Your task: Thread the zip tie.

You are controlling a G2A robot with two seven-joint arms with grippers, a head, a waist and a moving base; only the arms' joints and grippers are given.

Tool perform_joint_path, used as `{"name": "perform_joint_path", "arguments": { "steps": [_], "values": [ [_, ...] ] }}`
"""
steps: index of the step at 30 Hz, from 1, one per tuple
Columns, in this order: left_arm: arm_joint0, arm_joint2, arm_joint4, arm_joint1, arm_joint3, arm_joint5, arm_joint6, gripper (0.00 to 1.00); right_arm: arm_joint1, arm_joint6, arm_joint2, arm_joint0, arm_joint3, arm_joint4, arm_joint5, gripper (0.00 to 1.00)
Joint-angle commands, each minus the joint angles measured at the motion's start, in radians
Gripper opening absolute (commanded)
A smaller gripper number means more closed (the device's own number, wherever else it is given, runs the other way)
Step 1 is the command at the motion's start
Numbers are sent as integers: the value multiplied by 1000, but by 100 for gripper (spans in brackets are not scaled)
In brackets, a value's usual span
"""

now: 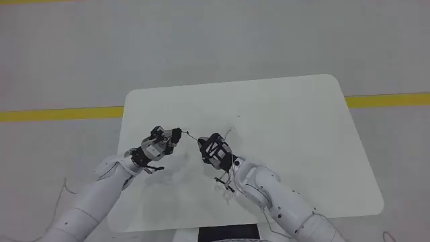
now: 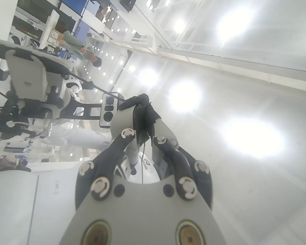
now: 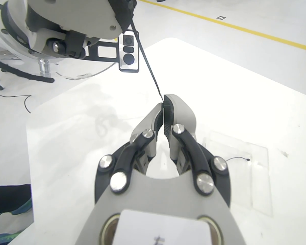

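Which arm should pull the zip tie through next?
Probably the right: the right gripper pinches one end of the zip tie at its fingertips, facing the left gripper, which clamps the other end.

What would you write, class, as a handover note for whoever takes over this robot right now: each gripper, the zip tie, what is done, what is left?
Left gripper: shut on one end of the zip tie.
Right gripper: shut on the other end.
Zip tie: stretched straight between them, above the table.
Done: tie lifted and held by both.
Left: the tie runs on past its head, so the tip likely has no more threading to do.
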Motion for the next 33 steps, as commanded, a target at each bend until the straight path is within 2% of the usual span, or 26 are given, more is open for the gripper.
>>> {"name": "perform_joint_path", "arguments": {
  "steps": [1, 19, 23, 25, 26, 27, 33],
  "values": [
    [3, -5, 2, -1, -2, 1, 1, 0, 0, 1, 0, 0, 0, 0, 1, 0],
    [24, -43, 17, -13, -12, 21, -4, 0, -5, 11, -5, 7, 9, -2, 2, 0],
    [29, -52, 17, -16, -14, 20, -7, 0, -5, 6, -1, 1, 11, 2, 16, 0],
    [32, -59, 14, -17, -16, 19, -10, 0, -5, 5, 3, -3, 9, 4, 22, 48],
    [33, -65, 14, -17, -16, 18, -12, 0, -4, 5, 6, -6, 7, 4, 25, 84],
    [35, -69, 12, -17, -16, 18, -13, 0, -4, 5, 8, -8, 7, 5, 27, 100],
    [47, -90, 20, -18, -22, 21, -14, 0, -3, -5, 20, -18, 3, 16, 40, 100]
  ]
}}
